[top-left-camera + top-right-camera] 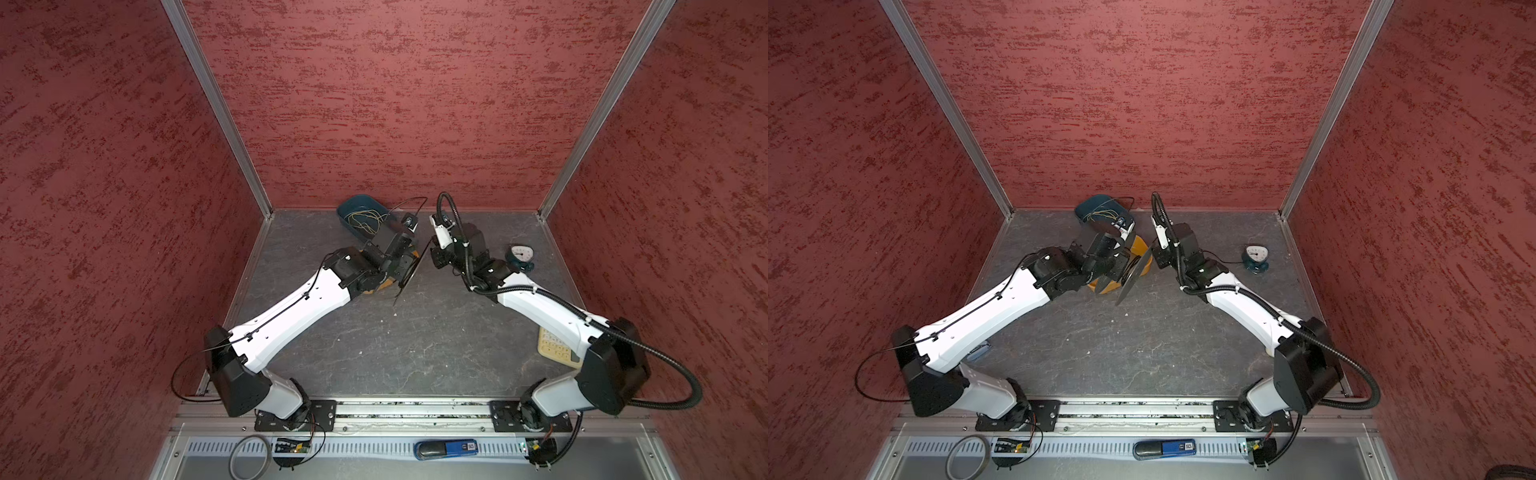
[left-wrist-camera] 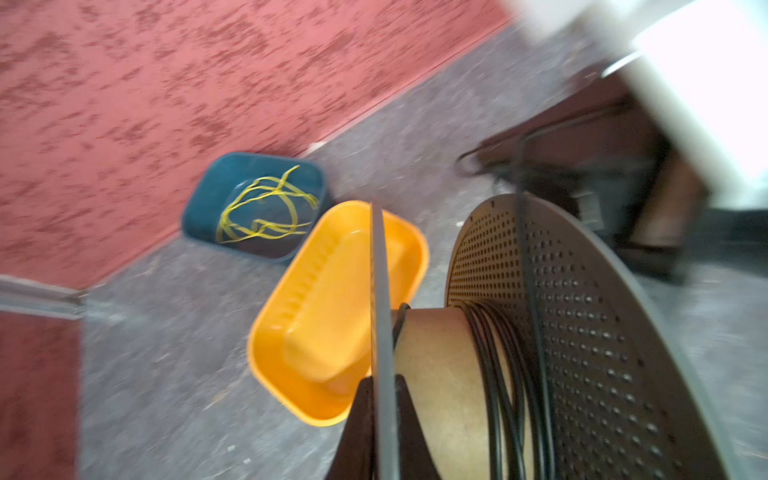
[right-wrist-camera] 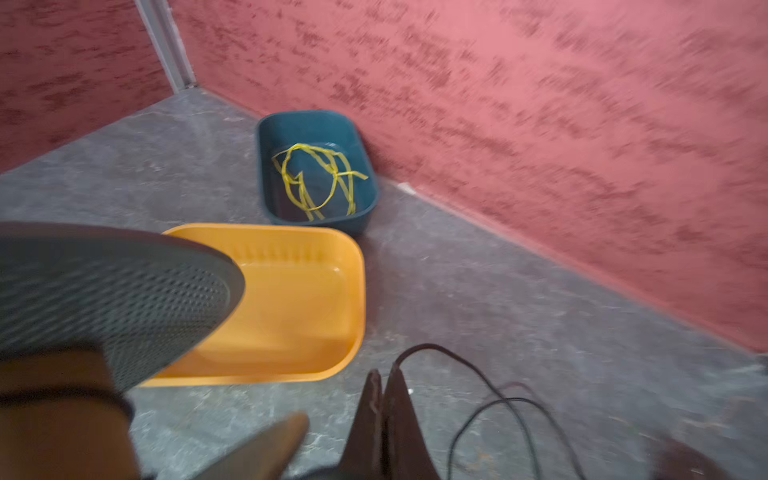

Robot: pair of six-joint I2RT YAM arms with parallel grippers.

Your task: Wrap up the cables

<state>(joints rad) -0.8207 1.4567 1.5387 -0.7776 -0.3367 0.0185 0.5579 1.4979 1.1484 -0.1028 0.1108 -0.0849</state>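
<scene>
Left wrist view: my left pincer [image 2: 383, 380] is clamped tight on one thin flange of the spool [image 2: 582, 332], held over the yellow tray [image 2: 324, 299] near the desk's far edge. The cable [image 2: 494, 374] coils round the spool's core. My right pincer [image 3: 384, 380] is pinched shut on its loose stretch. The blue device's [image 1: 446, 449] label is unreadable.

**What I can't see from here**

In both top views the left arm [image 1: 1000, 307] and the spool [image 1: 1138, 274] cover most of the yellow tray [image 1: 1139, 245]. Just beside the yellow tray, the spool and its wound cable [image 2: 494, 374] run off the left wrist view's edge. My right wrist view is smeared (the spool's holes barely read).
</scene>
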